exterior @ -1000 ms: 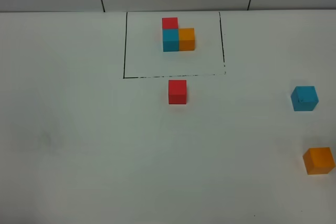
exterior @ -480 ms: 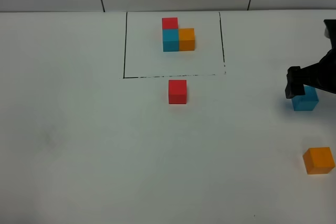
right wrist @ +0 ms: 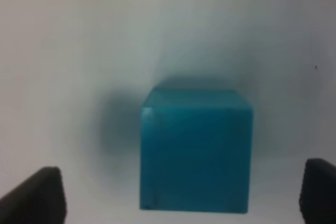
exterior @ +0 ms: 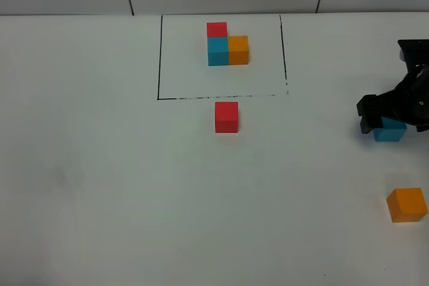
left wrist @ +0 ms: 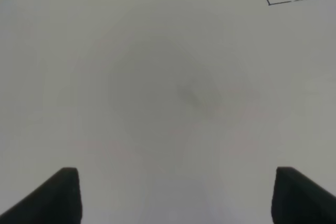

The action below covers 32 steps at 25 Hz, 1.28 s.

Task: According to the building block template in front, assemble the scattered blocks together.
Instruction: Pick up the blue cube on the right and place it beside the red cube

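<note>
Fingers of left gripper (left wrist: 176,198) spread wide over table (left wrist: 157,77), holding nothing, template (exterior: 226,48) far middle, red cube (exterior: 226,117) just in front of its frame (exterior: 221,97), right gripper (exterior: 383,120) parted astride blue cube (right wrist: 195,150) (gaps both sides), orange cube (exterior: 407,205) near right edge, well apart.

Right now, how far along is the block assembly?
Nothing is joined yet: the loose red cube sits just outside the black-framed three-cube template, and the loose orange cube lies far off. In hand: the right gripper straddles the cyan-blue cube, open, not gripping. Remaining: joining all three.
</note>
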Motion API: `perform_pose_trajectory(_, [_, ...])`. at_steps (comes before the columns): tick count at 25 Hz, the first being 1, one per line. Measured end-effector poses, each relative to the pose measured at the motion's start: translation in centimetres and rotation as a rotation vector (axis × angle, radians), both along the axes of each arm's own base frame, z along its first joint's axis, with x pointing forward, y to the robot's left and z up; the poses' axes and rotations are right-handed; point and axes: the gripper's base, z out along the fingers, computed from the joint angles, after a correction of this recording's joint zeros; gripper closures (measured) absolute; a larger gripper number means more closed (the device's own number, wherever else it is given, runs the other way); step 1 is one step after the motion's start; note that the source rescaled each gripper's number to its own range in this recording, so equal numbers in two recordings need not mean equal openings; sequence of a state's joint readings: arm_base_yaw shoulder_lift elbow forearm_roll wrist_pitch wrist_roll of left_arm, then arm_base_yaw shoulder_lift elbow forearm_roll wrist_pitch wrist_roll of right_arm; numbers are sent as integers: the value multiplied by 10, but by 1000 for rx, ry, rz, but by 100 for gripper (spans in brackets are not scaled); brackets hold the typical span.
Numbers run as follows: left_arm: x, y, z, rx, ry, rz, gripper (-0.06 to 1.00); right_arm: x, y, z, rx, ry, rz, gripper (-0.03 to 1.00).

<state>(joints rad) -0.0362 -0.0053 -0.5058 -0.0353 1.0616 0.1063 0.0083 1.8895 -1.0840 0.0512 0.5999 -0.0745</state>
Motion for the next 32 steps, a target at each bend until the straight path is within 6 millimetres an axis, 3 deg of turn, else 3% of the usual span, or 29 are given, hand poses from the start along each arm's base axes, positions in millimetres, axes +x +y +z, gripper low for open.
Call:
perform_pose_trajectory(9, [0,0,0,0,0,0,27,2,0,-12,-2,24,2,94])
perform_pose_trajectory(17, [0,0,0,0,0,0,27,1,-2,-8,-28,18,25,95])
perform_pose_trajectory(23, [0,0,0,0,0,0,27,-8,4,26,-40,16,58,95])
perform_pose_trajectory(26, [0,0,0,0,0,0,27,-20,25,44,-67,46,153,95])
perform_pose_trajectory(32, [0,0,0,0,0,0,27,-43,104,59,4,27,110,95])
